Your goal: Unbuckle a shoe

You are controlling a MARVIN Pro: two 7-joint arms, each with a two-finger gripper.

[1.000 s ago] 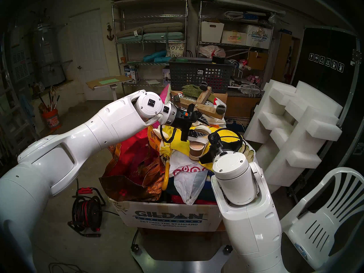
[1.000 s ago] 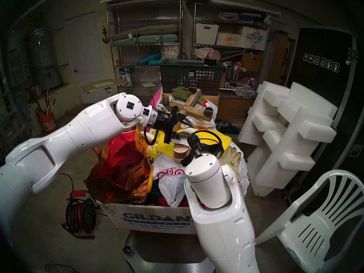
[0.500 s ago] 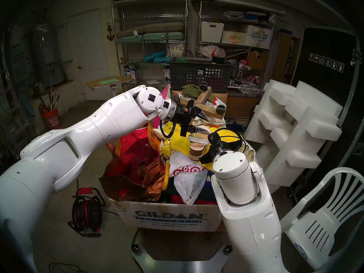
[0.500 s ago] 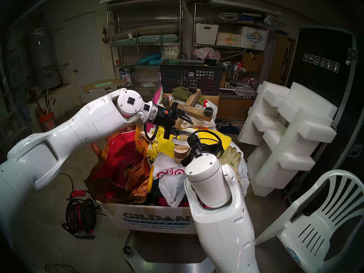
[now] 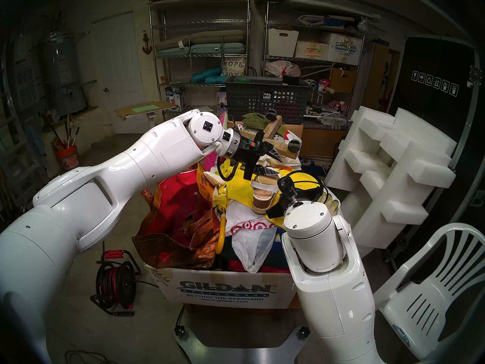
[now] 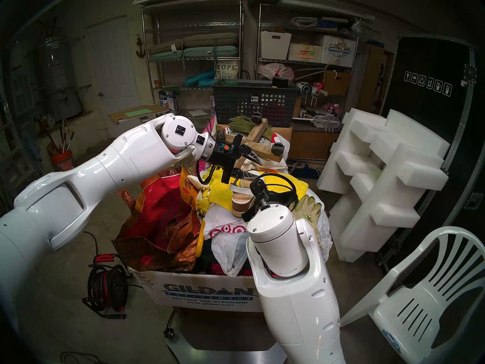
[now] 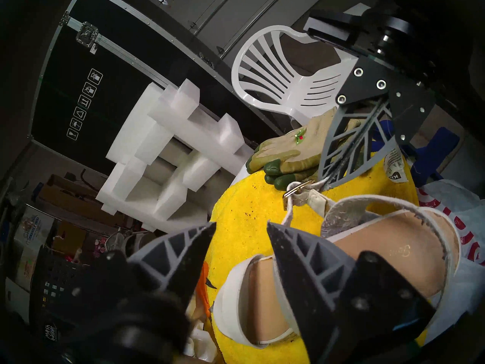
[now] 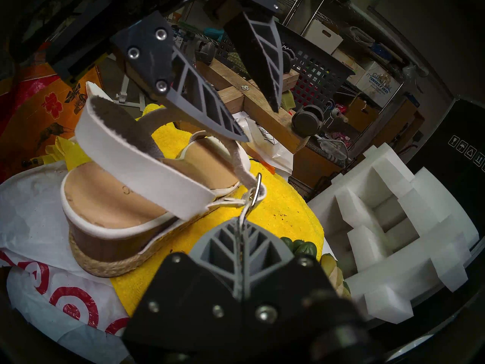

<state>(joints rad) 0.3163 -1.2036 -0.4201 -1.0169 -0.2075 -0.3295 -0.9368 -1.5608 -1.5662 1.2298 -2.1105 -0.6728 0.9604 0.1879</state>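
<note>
Sandal (image 8: 126, 198) sits on a yellow towel (image 8: 283, 213) atop the clutter pile, heel toward the robot, long axis running away from it. Right gripper (image 8: 240, 221) is pinched shut on the thin strap end right at the metal buckle (image 8: 256, 192). Left gripper (image 8: 259, 124), half-spread and empty, hangs just above the toe end, not touching, so the buckle lies below it, toward the right gripper, which is nearer.

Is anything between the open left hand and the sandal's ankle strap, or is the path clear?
Nothing visible blocks it. The left hand hangs open just above the sandal, with only air between it and the ankle strap. The right hand is shut on the strap's end beside the buckle, off to one side.
</note>
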